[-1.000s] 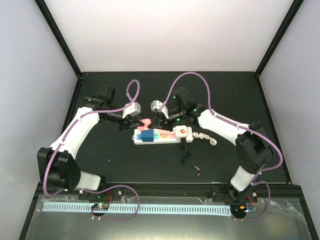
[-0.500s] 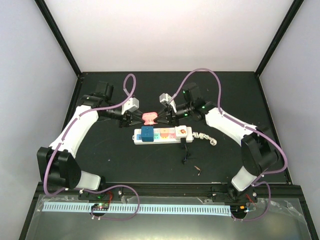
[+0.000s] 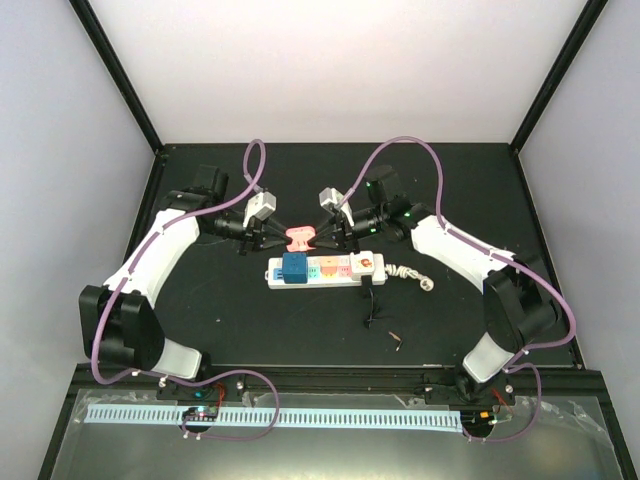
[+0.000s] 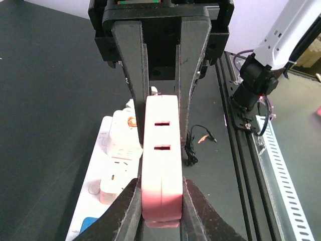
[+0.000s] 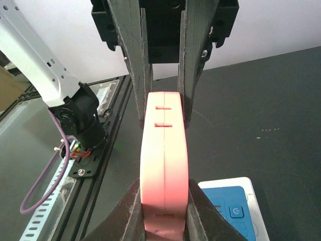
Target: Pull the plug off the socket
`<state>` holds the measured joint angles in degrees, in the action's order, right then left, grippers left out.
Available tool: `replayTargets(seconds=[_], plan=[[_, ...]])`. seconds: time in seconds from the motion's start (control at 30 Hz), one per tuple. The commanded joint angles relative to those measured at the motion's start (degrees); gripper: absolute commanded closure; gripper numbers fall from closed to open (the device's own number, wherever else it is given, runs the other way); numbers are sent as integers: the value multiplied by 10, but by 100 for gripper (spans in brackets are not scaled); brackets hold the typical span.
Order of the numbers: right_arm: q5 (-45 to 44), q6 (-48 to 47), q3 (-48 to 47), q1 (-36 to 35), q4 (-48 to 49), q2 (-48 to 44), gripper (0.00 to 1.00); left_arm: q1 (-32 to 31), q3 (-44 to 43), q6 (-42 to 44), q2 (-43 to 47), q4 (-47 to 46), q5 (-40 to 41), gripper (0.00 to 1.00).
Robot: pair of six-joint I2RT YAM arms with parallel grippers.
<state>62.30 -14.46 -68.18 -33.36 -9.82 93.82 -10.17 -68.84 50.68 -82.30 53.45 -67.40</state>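
Observation:
The socket is a long white power strip [image 3: 325, 270] lying on the black table, with a blue block [image 3: 293, 269] at its left end and a white adapter [image 3: 365, 264] plugged in on the right. A pink plug [image 3: 300, 238] hangs in the air just behind the strip, apart from it. My left gripper [image 3: 281, 236] is shut on its left end and my right gripper [image 3: 320, 236] is shut on its right end. The left wrist view shows the plug [image 4: 161, 160] between my pads [image 4: 131, 201], with two slots on its face. The right wrist view shows the plug [image 5: 164, 160] the same way.
The strip's bundled white cord [image 3: 407, 272] lies at its right end. A thin black cable [image 3: 371, 305] and a small brown bit [image 3: 395, 337] lie in front of the strip. The black frame rail [image 3: 330, 378] runs along the near edge.
Both grippers have lifted the pink plug up and back from the left end of the strip. It now hangs clear of the strip. Both arms rose with it.

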Motion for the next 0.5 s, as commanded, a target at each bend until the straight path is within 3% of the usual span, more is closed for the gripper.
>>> replayTargets(seconds=[0.0,0.07,0.27,0.47], plan=[[2,7,-8,4,20,-17,94,-3,7,-17,-3,-19,-38,90],[-1,8,-8,4,20,-18,76,-3,7,-19,-4,-19,-42,97],[-12,-8,-3,40,20,-21,36,-2,6,-23,-4,-4,-69,99],[-54,-42,25,67,38,-38,24,7,3,-51,-2,-12,-98,99]])
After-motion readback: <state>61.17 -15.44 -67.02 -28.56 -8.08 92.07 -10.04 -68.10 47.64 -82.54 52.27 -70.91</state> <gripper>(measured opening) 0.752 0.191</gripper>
